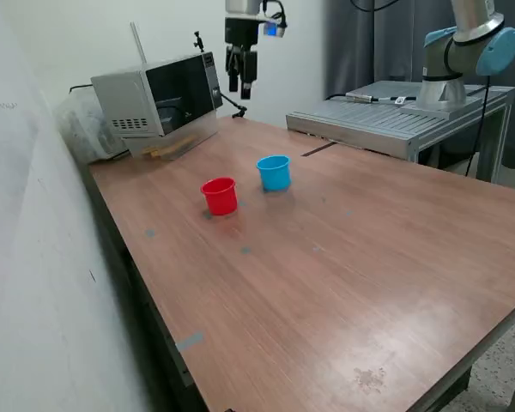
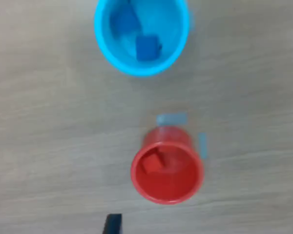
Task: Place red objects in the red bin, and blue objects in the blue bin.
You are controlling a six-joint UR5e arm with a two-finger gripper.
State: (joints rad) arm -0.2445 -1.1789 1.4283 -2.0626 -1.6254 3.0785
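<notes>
Gripper (image 1: 242, 86) hangs high over the table (image 1: 369, 283), its jaws open; red bin (image 1: 220, 196) and blue bin (image 1: 274, 172) sit mid-table, well off every edge.

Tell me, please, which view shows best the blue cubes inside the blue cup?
The wrist view: it looks straight down into the blue cup, where two blue cubes lie. In the exterior view the cup's wall hides its contents.

table (image 1: 343, 257): slightly glossy wood-grain | red cup (image 1: 220, 196); blue cup (image 1: 274, 172): smooth plastic | microwave (image 1: 159, 99): metal
</notes>
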